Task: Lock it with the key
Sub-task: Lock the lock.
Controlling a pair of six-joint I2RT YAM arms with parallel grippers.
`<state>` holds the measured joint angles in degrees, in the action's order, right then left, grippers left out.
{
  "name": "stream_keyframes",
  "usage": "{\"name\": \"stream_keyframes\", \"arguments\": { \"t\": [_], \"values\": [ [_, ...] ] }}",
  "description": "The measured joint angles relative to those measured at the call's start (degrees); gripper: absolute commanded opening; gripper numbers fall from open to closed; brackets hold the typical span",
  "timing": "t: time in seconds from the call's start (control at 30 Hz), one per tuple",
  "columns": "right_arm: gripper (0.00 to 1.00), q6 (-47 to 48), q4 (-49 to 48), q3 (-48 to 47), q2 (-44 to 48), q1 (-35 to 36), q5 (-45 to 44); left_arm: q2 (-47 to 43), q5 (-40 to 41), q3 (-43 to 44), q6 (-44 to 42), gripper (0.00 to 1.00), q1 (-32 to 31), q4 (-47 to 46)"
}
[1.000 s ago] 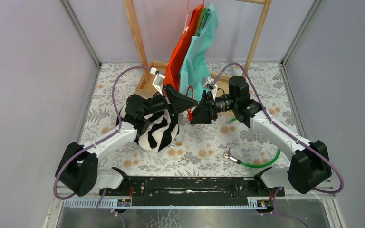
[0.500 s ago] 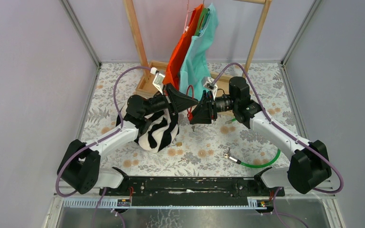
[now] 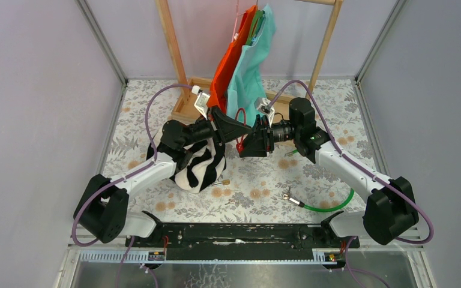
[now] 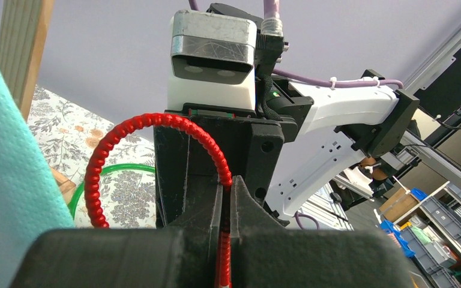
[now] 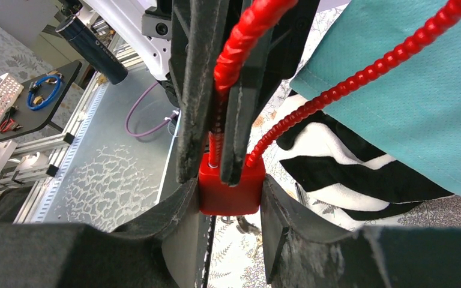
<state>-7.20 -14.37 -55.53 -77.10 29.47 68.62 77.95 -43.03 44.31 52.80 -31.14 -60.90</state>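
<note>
Seeming light and rigid, the red lock body [image 5: 229,193] is clamped by its flat sides in the right gripper [image 3: 249,144], its bendy cable [image 4: 126,123] pinched in the left gripper [image 4: 227,201].

So the background stuff: there's a wooden rack [image 3: 171,45] standing at the far side of the counter [image 3: 258,195], which has a flowery cover on it. An orange cloth [image 3: 227,63] and a teal cloth [image 3: 249,75] hang side by side from the rack's top bar, orange on the left. A zebra-striped cloth [image 3: 199,168] sits bunched up in front of the rack's base, toward its left post. A green cable [image 3: 336,206] curves on the counter from close by the rack, off toward the near right.
</note>
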Motion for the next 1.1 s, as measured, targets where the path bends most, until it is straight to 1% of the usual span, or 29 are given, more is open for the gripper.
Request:
{"name": "stream_keyframes", "arguments": {
  "t": [0.17, 0.4, 0.63, 0.83, 1.1],
  "values": [
    [0.00, -0.9, -1.1, 0.5, 0.0, 0.0, -0.1, -0.1, 0.3, -0.7, 0.0, 0.00, 0.0, -0.8],
    [0.00, -7.2, -8.6, 3.5, 0.0, -0.7, 0.0, -1.1, 1.6, -2.4, 0.0, 0.00, 0.1, -2.1],
    [0.00, -10.0, -12.0, 4.5, 0.1, -2.2, 0.0, -1.9, 2.5, -3.1, 0.0, 0.00, 0.8, -2.5],
    [0.00, -11.0, -13.6, 5.5, 1.3, -3.6, 0.0, -2.3, 2.8, -4.2, -0.5, 0.00, 1.1, -2.0],
    [0.00, -11.3, -13.8, 5.6, 1.4, -3.7, 0.0, -2.3, 3.0, -4.2, -1.1, 0.00, 1.0, -1.1]
  ]
}}
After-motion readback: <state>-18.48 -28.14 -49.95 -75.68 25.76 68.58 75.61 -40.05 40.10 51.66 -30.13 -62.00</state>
